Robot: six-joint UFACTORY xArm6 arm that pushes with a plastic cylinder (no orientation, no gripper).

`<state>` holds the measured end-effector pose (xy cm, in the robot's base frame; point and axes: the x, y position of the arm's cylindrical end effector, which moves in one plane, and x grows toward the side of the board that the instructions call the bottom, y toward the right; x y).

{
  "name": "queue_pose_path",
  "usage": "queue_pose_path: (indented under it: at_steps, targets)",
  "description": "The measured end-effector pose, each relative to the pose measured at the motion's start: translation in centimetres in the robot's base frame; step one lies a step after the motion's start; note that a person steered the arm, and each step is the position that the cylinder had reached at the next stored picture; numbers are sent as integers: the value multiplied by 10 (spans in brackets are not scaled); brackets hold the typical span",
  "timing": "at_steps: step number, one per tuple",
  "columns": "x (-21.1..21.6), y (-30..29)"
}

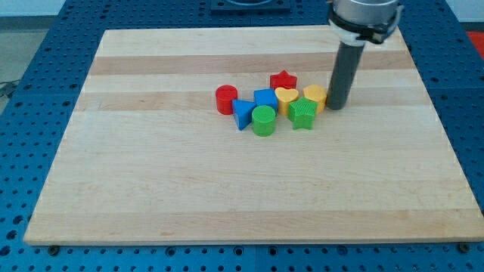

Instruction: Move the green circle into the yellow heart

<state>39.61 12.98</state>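
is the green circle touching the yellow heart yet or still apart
Apart, as far as the view shows. The green circle sits lower left of the yellow heart, with the blue cube beside them. My tip is right of the cluster.

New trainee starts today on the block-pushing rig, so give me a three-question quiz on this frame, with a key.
1. True or false: my tip sits at the right end of the cluster, by the yellow block.
2. Which block lies nearest the view's left? A) red circle B) red star C) green star
3. Fill in: the green circle lies to the lower ____ of the yellow heart.

Key: 1 true; 2 A; 3 left.
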Motion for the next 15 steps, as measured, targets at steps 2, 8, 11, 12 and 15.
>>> queue_pose_path:
  at_steps: [2,8,11,12,15]
  targets:
    - [-18,-17]
    - [92,-198]
    - [55,-139]
    - [47,-133]
    - [62,-154]
